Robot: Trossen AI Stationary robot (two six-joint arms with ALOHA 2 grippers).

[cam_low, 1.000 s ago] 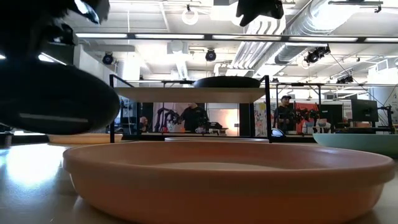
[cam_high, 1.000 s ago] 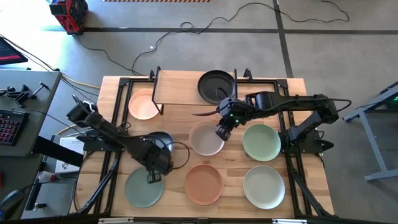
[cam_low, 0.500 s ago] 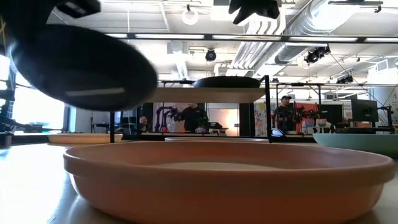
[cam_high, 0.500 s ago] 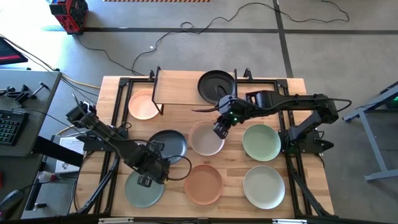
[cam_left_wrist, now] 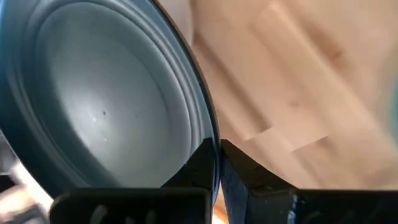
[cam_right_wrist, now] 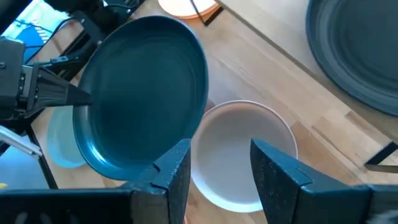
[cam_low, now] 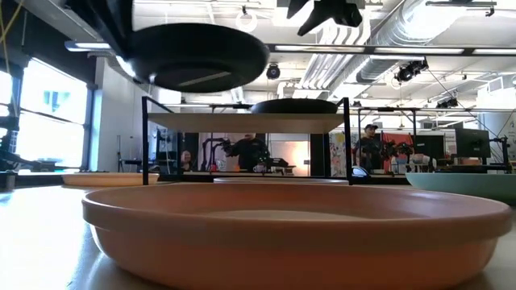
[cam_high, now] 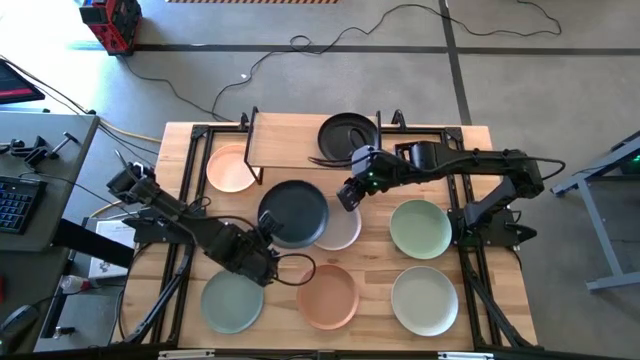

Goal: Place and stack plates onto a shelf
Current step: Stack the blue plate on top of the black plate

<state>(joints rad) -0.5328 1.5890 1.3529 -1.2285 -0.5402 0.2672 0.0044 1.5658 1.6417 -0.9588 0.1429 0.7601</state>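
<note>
My left gripper (cam_high: 262, 246) is shut on the dark teal plate (cam_high: 293, 213), which it carries in the air over the table's middle, partly above the whitish plate (cam_high: 343, 230). My right gripper (cam_high: 346, 196) hovers open just right of the teal plate (cam_right_wrist: 143, 99), above the whitish plate (cam_right_wrist: 244, 155). A black plate (cam_high: 348, 135) lies flat on the right end of the light wood shelf (cam_high: 290, 140). The peach plate (cam_high: 230, 168) sits on the table at the shelf's left end. On the table lie the sage plate (cam_high: 232, 302), terracotta plate (cam_high: 327, 297), pale green plate (cam_high: 420, 228) and another whitish plate (cam_high: 424, 300). My left gripper pinches the dark teal plate's rim (cam_left_wrist: 210, 140) between its two fingers, at the plate's near-left edge. The fingers come steeply down from the table's near-left side. The plate is lifted clear of the table (cam_low: 197, 56), hollow side up, reaching out beyond the fingers and slightly tilted.
The shelf's left half (cam_high: 275, 140) is bare board. Black frame rails (cam_high: 190, 150) run along the table's edges. In the low view the terracotta plate (cam_low: 298, 234) fills the foreground. People and equipment show in the room behind the table.
My left gripper has swung the dark teal plate up and from the table's near-left part toward its middle and the shelf; the plate now overlaps the whitish plate. My right gripper has drawn back slightly toward the far edge.
</note>
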